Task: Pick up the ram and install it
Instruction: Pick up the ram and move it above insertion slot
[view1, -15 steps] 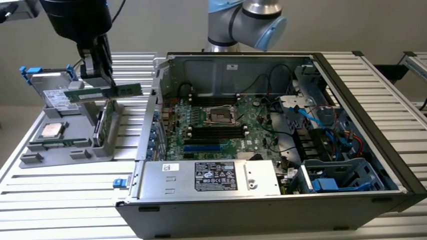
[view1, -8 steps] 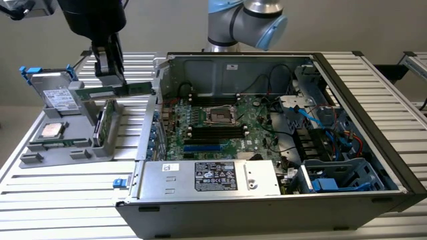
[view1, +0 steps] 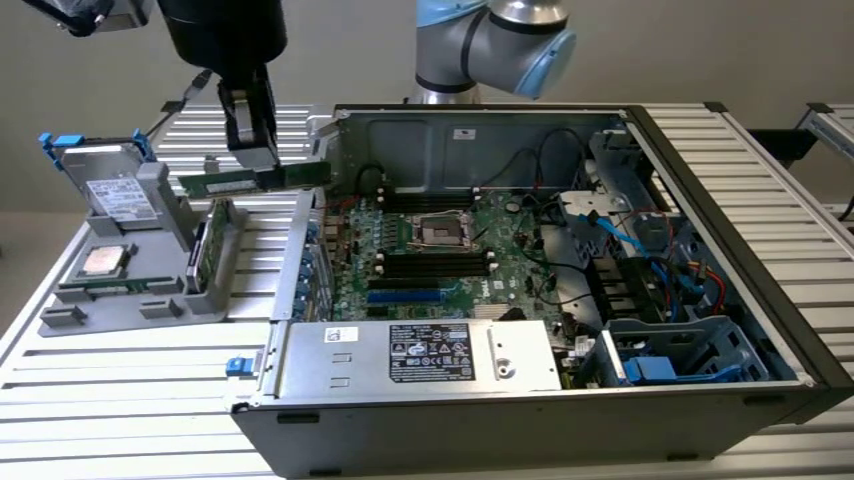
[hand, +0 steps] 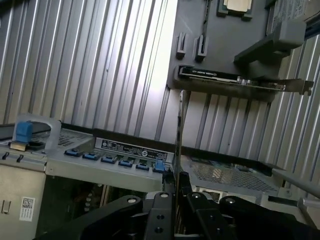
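The pincer (view1: 255, 155) was closed on the ram (view1: 300, 176) and held it by the upper long edge, near the middle. The ram hung in the air with its long side about level. It was above the ribbed metal surface (view1: 134, 370), between the grey holder (view1: 120, 300) on the exterior view's left and the open computer case (view1: 747, 300). One end of the ram came close to the upper corner of the case wall, but I could not tell if they touched. The ram was not yet in any slot of the motherboard (view1: 461, 250), where the black memory slots (view1: 434, 264) lay just beside the processor socket (view1: 441, 230).

In the grey holder a wider green card (view1: 214, 245) stood on its edge, a square silver processor (view1: 104, 260) lay flat, and a drive (view1: 118, 195) leaned at the back.

In the wrist view the ram (hand: 179, 125) appeared edge-on, as a thin line coming out from between the black fingers (hand: 162, 207) of the pincer (hand: 176, 186), which pressed on its two faces. Beyond it were the surface (hand: 100, 65), the holder (hand: 210, 45) with the card (hand: 240, 80) and its metal bracket (hand: 295, 86), and nearer the case edge with a row of blue clips (hand: 115, 161)
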